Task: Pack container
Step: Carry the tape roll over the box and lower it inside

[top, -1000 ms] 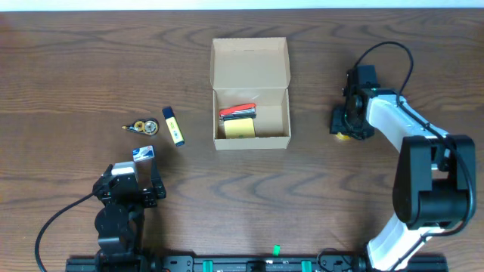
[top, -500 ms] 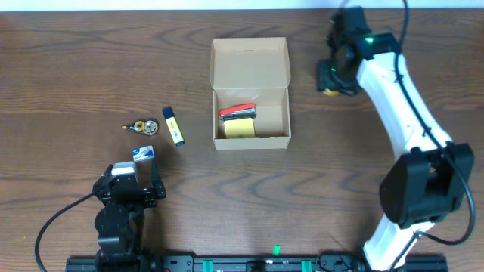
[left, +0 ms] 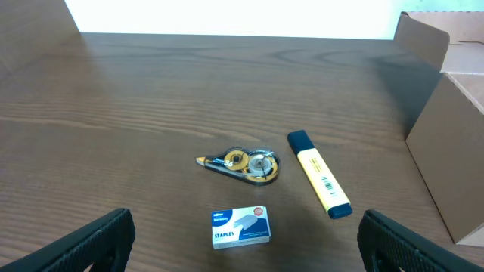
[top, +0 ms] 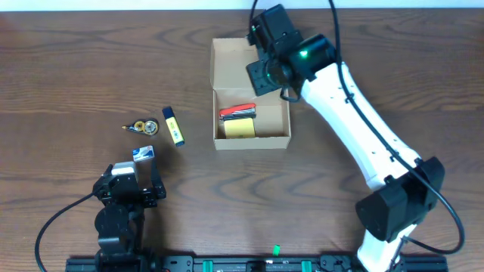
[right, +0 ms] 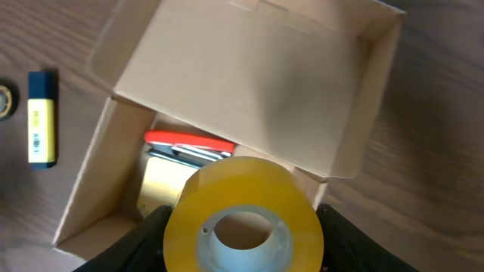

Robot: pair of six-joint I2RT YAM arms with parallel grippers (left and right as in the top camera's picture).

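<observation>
From overhead: container (top: 251,113) near the middle of the table (top: 60,75), right arm stretched over its far right part, right gripper (right: 242,245) hidden there under the wrist. Only in the right wrist view: yellow tape roll (right: 243,193) grasped between the two dark fingers (right: 147,238), jaws spread about as wide as the roll and pressed on its sides, above the container. Inside, a red item (right: 189,142) just beside a yellow pad (right: 160,185). Opening turned upward, flap lid (top: 249,62) tilted back toward the far edge; body longer from left to right, box with flap longer from near to far. Only in the left wrist view: lettering on the staple box (left: 240,227), near a correction roller (left: 246,163) and a highlighter (left: 319,183). Left gripper (top: 130,177) released, jaws wide apart, near the staple box.
</observation>
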